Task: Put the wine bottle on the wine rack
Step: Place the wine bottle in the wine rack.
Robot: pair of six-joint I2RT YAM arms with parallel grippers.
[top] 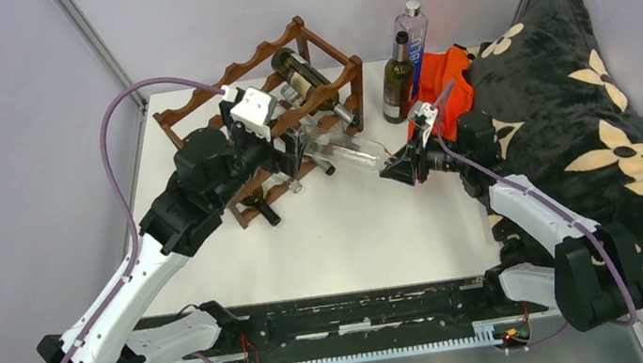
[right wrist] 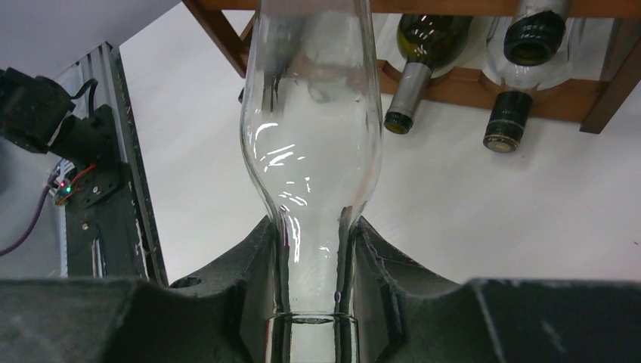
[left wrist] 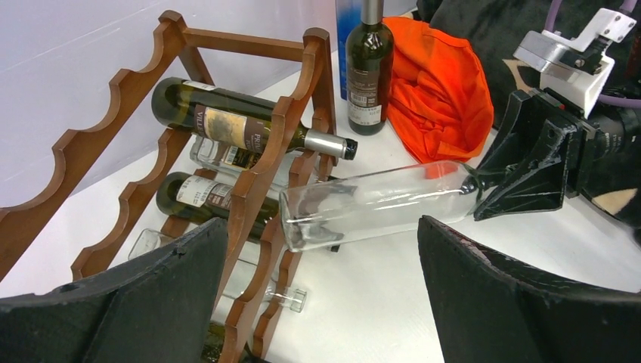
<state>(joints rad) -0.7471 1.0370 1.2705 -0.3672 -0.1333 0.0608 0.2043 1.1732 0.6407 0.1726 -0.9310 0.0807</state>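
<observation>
The right tool (top: 395, 171) is clamped on the neck of a clear glass wine bottle (top: 352, 152) and holds it roughly level above the desk (top: 354, 234). The bottle's base points left at the wine rack (top: 231, 69). The base sits just beside the rack's right-hand front posts; whether it touches them cannot be told.

The rack stands at the far left of the desk and carries several dark bottles (top: 303, 75) on their sides. The left tool (top: 301, 161) is spread wide with nothing in it, just in front of the rack.

To the right of the rack stands an upright green bottle (top: 397, 81), with an orange cloth (top: 447, 88) beside it.
</observation>
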